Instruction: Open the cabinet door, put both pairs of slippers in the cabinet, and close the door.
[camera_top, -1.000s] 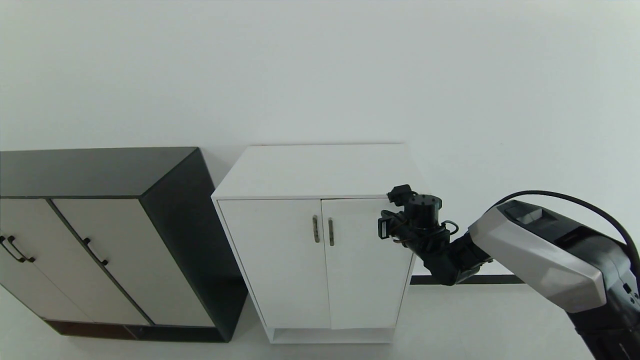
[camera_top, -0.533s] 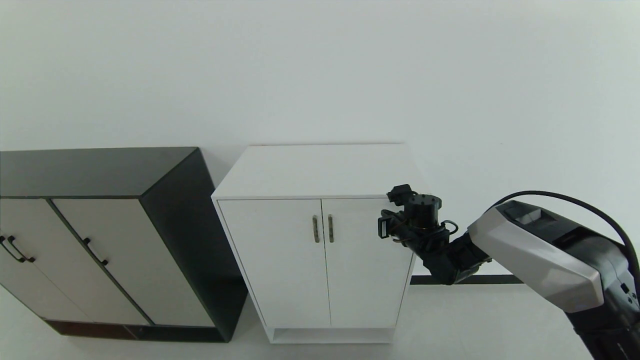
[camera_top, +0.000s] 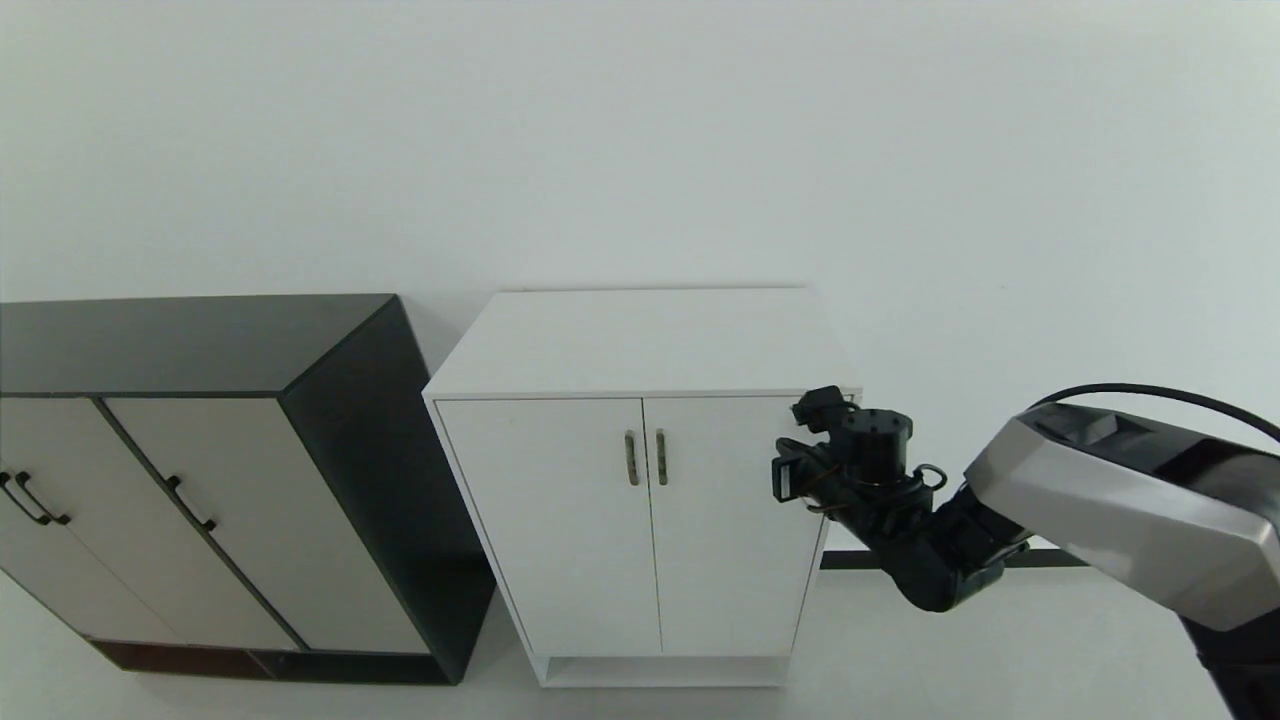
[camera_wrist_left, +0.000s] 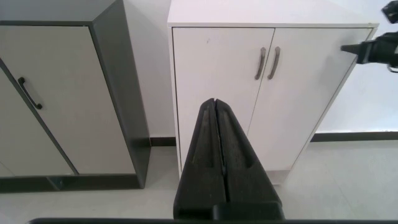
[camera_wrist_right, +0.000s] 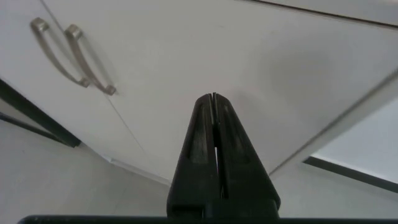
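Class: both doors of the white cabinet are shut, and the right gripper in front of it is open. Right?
No. The right gripper is shut, as the right wrist view shows. Both doors of the white cabinet are indeed shut.

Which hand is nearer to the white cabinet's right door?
Right. The right hand is close in front of the right door; the left hand is farther back, facing the cabinet.

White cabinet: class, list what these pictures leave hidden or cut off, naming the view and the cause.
1. White cabinet interior: every view, behind its shut doors; contents unknown.
2. Its lower front: left wrist view, behind the left gripper.
3. Dark cabinet: head view, cut off by the left edge.
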